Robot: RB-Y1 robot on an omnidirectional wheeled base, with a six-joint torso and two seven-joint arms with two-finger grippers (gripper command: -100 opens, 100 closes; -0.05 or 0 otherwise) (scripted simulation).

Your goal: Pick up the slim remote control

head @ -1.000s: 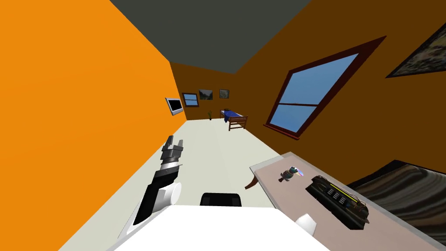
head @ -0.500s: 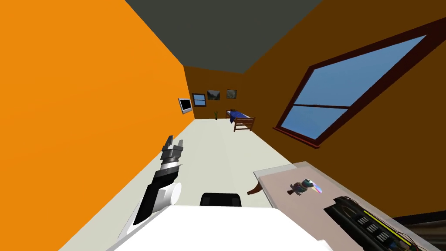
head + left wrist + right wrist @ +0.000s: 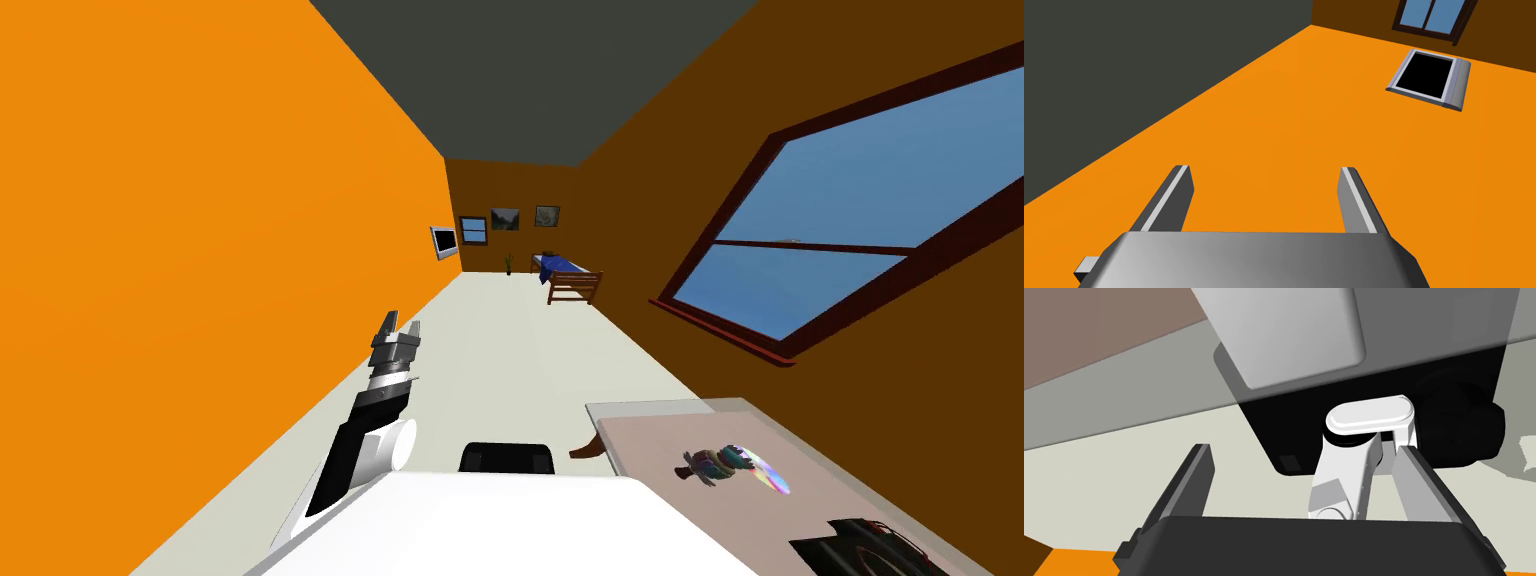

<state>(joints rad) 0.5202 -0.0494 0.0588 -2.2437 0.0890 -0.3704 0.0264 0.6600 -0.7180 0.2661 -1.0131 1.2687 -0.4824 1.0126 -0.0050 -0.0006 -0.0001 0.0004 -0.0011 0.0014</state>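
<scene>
Remote control (image 3: 870, 548) is lying on the tabletop (image 3: 650, 450) at my right. Left tool (image 3: 1264, 172) and right tool (image 3: 1301, 449) are standing spread, so I should be turning squarely toward it first.

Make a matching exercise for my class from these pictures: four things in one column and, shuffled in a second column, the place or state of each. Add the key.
Things
1. left gripper
2. screen
3. colourful figurine
4. large window

Places or states
A. stands on the table
B. set in the brown wall
C. open, holding nothing
D. hangs on the orange wall

Pairs: 1-C, 2-D, 3-A, 4-B
</scene>
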